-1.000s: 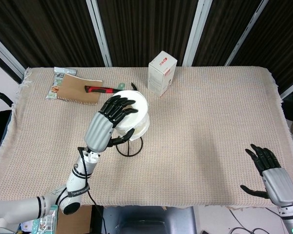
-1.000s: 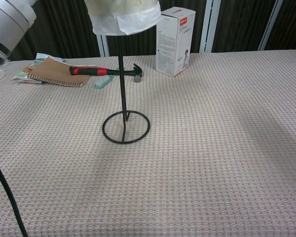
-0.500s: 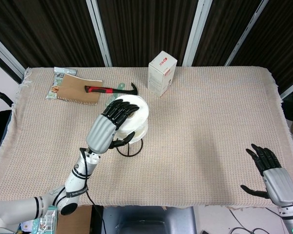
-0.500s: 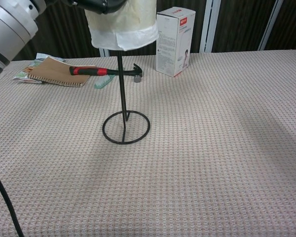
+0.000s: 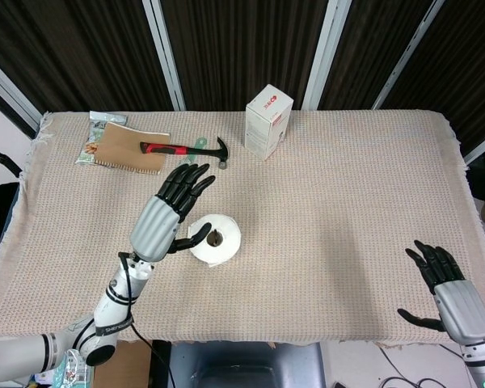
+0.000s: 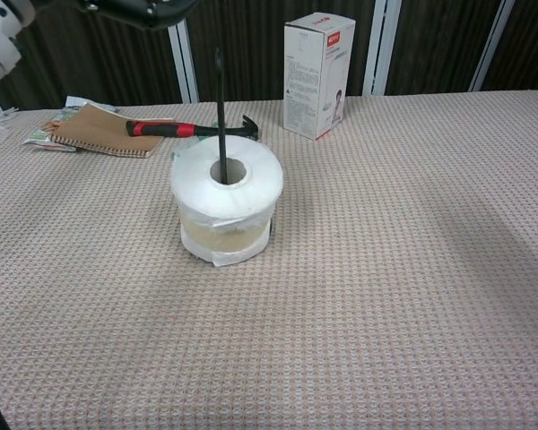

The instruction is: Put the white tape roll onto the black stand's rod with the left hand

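The white tape roll (image 6: 226,211) sits low on the black stand's rod (image 6: 220,94), which pokes up through its core. The left hand (image 5: 168,212) hovers just beside it, fingers spread, holding nothing. The right hand (image 5: 451,293) rests released, well apart.

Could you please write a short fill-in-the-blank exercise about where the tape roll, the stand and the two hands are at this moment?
1. The black stand's rod passes through the ______ of the white tape roll.
2. The left hand holds ______, its fingers spread beside the roll.
3. The hammer has a ______ handle.
4. The right hand is near the table's ______ edge in the head view.

Missing words: hole; nothing; red; front
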`<state>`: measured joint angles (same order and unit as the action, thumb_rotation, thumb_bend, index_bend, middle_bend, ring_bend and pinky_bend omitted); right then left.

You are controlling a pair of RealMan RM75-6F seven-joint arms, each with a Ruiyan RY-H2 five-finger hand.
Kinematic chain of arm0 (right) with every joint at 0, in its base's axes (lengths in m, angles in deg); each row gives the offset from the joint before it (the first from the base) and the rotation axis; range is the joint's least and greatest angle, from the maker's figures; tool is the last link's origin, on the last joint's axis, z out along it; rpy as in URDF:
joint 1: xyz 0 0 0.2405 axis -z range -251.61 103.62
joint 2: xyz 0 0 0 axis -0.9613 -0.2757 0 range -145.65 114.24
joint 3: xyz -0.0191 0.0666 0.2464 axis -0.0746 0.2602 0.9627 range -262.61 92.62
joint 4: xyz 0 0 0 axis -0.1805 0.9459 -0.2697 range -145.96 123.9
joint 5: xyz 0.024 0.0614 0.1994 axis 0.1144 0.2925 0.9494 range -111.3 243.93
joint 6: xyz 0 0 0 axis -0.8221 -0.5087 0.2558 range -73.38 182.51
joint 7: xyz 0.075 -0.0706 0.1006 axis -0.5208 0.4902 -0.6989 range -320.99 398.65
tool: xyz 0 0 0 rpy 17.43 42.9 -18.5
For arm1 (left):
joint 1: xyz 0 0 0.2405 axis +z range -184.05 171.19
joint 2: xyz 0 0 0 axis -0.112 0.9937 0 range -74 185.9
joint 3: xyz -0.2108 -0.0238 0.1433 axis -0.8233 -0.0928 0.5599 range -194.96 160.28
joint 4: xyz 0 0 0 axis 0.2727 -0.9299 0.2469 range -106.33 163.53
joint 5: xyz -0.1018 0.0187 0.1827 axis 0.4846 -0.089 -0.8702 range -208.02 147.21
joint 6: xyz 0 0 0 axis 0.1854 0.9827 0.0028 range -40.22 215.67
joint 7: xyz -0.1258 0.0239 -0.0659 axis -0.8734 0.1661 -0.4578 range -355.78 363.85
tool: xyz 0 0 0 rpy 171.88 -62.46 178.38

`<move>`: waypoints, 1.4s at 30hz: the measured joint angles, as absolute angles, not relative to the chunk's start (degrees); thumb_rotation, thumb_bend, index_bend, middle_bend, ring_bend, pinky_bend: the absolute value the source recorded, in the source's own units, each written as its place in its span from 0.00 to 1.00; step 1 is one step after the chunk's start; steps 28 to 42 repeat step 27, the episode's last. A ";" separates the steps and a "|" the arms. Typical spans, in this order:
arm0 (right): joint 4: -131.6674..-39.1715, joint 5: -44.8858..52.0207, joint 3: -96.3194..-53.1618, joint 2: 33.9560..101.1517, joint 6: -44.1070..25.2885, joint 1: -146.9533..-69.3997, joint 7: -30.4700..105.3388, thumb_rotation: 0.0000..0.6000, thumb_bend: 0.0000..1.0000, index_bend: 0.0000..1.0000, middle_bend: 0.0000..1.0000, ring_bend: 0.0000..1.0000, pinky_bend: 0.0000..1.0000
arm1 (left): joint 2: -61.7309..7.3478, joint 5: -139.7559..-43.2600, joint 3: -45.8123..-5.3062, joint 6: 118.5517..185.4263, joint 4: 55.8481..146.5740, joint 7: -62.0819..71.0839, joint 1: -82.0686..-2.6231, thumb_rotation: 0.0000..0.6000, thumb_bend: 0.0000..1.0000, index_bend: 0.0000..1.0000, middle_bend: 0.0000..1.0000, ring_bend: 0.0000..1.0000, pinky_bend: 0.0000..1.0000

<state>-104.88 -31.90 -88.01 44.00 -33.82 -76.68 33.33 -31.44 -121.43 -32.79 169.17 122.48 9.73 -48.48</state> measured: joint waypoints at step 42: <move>-105.45 -32.11 -88.46 45.90 -31.67 -76.95 38.82 1.00 0.00 0.00 0.00 0.00 0.00 | -19.90 -118.15 -13.51 177.41 105.33 -6.34 -21.21 1.00 0.39 0.00 0.00 0.00 0.04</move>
